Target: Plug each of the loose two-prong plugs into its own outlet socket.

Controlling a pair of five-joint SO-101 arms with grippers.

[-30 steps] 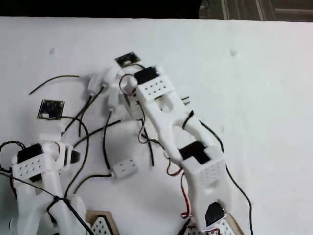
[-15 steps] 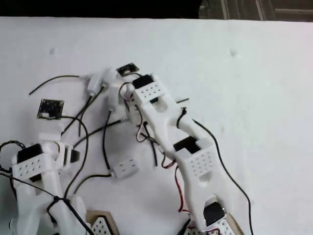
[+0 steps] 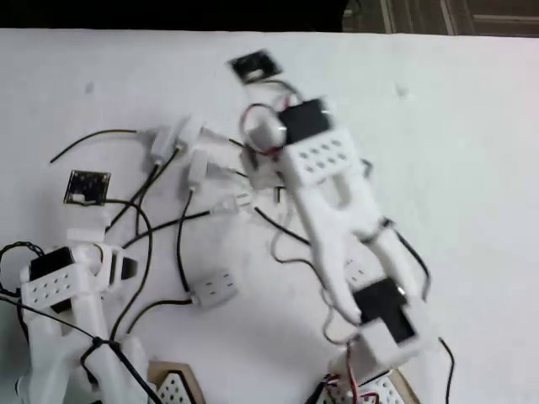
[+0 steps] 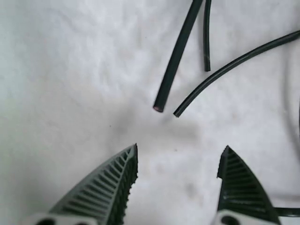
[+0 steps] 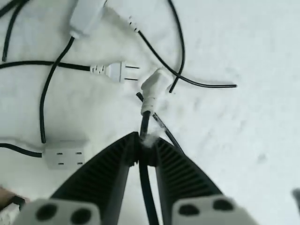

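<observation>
The white bench [image 3: 455, 168] is strewn with black cords. The left gripper [image 4: 180, 150] is held wide open over bare surface, nothing gripped. The right gripper [image 5: 146, 140] is shut tight, and not on a plug body! An outlet socket [image 5: 65, 157] is seen near, off to one side. A white two-prong plug [image 5: 154, 86] lies just ahead of the fingertips, a second plug [image 5: 115, 71] just beside it. Only the second plug's cord [image 5: 144, 121] is pinched. The plug is judged light, its cord limp, so the stiff body is better taken.
</observation>
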